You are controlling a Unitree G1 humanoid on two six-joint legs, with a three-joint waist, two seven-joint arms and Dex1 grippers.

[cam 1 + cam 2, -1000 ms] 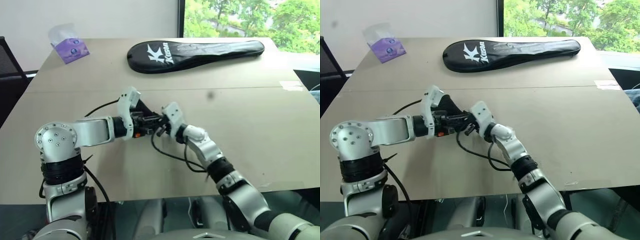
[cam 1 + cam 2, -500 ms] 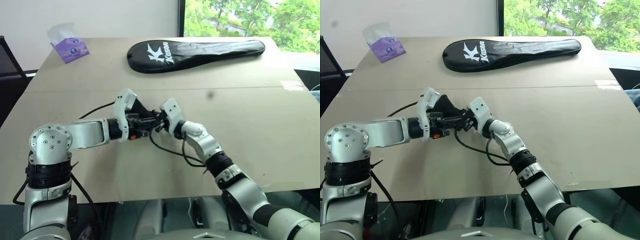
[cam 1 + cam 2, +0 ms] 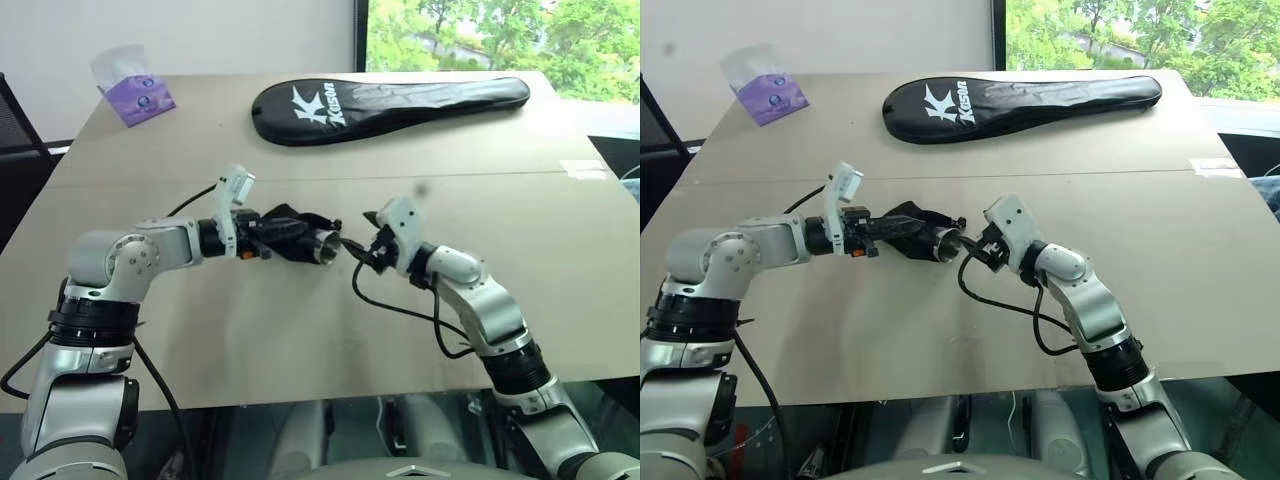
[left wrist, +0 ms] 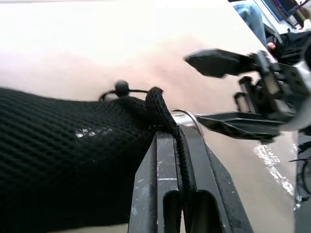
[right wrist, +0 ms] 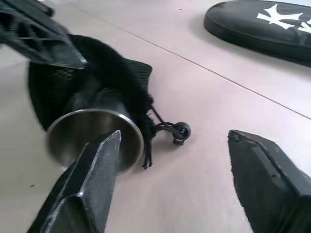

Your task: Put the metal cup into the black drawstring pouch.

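Right wrist view: metal cup (image 5: 95, 138) lies sideways, open mouth outward from pouch (image 5: 68, 82).

Right gripper (image 3: 358, 250) let go and backed off to its own side; its fingers, which had been bunched against the left gripper (image 3: 262, 243), spread wide. That exposed the metal cup (image 3: 326, 247), open rim poking out of the black drawstring pouch (image 3: 285, 234) just ahead of those fingertips. Left arm shifted a little, pouch came along.

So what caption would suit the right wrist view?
Open right gripper beside the metal cup, partly inside the black drawstring pouch.
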